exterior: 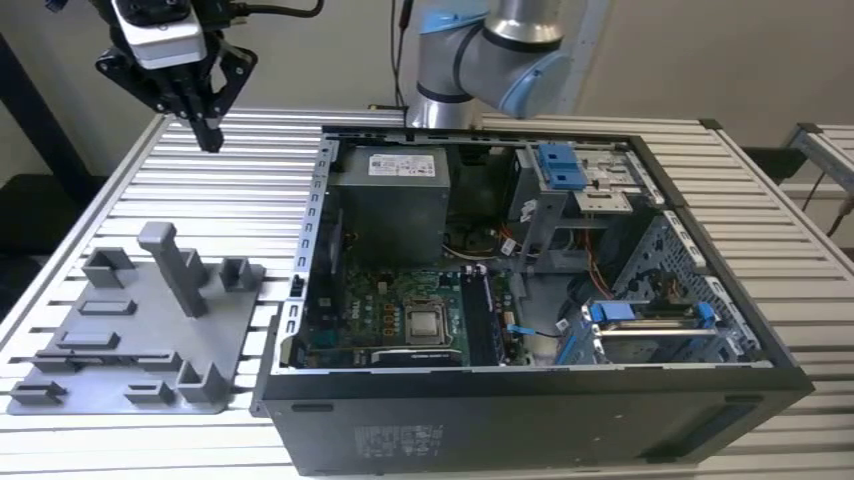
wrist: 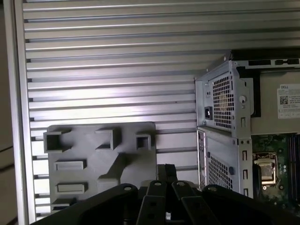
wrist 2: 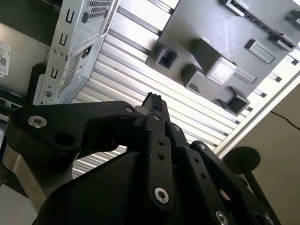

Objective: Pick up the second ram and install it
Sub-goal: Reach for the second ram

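Observation:
My gripper (exterior: 210, 138) hangs high over the slatted table at the exterior view's far left, above and behind the grey holder tray (exterior: 134, 352). Its black fingers meet at a point, shut, with nothing between them; both wrist views show the tips (wrist 2: 152, 100) (wrist: 166, 169) pressed together. The tray (wrist: 98, 159) lies below the gripper, and I see no stick in its blocks. The second ram is hidden: I cannot tell it from the long black slots (exterior: 489, 320) on the green motherboard (exterior: 400, 300).
An open computer case (exterior: 534, 425) fills the middle and the exterior view's right, with a power supply (exterior: 390, 200), drive cages with blue clips (exterior: 563, 165) and cables inside. The arm's base (exterior: 461, 70) stands behind it. The case's metal wall (wrist: 220, 108) rises beside the tray.

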`<state>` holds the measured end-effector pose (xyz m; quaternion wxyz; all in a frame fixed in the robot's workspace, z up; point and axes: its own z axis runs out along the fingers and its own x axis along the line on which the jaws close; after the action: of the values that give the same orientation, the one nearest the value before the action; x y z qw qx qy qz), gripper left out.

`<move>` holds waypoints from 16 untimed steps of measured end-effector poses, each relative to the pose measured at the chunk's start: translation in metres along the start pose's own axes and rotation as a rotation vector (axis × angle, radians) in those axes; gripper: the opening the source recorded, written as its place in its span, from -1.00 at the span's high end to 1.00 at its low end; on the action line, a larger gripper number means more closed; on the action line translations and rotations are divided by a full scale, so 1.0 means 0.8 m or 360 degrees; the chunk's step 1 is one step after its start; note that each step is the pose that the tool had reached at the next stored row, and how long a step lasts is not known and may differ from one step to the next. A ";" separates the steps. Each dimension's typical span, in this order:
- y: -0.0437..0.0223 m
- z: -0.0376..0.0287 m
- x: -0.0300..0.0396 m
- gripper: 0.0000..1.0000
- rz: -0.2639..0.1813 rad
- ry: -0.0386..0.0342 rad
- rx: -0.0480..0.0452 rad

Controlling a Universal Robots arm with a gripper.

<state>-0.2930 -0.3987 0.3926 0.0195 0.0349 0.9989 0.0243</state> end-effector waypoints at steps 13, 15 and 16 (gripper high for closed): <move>-0.0017 -0.0009 0.0239 0.79 -0.0001 -0.0004 0.0000; -0.0017 -0.0011 0.0249 0.79 -0.0001 -0.0003 0.0000; -0.0018 -0.0010 0.0260 0.79 0.0000 -0.0004 0.0000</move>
<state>-0.3139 -0.3987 0.3926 0.0206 0.0348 0.9989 0.0244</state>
